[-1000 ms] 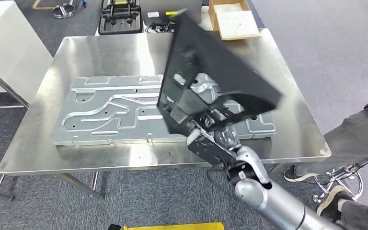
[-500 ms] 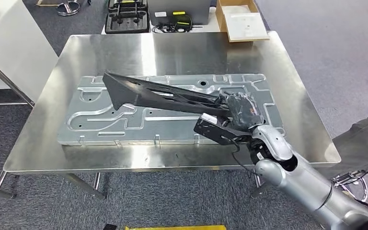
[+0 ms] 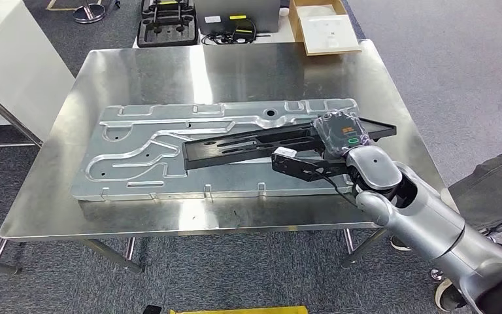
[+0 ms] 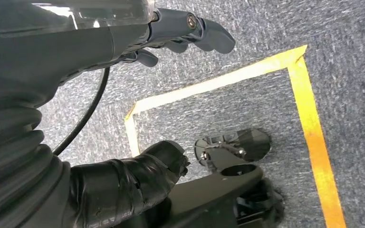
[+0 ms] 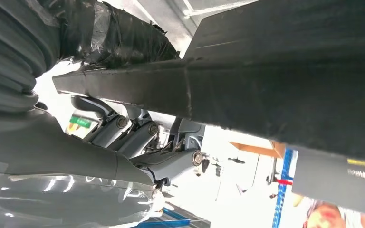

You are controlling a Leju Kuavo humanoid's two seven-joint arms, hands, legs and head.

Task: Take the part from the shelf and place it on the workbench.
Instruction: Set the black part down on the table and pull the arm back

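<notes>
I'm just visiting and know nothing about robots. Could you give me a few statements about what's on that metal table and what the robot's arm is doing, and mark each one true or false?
1. The robot's right hand holds one end of the long black part. True.
2. The black part stands upright, high above the table. False: it lies low and nearly flat over the silver stamped panel.
3. The silver stamped panel rests on the steel workbench. True.
4. The left hand helps carry the black part. False: it hangs over grey carpet with yellow tape lines, fingers holding nothing.
5. An open cardboard box sits beyond the workbench's far edge. True.
</notes>
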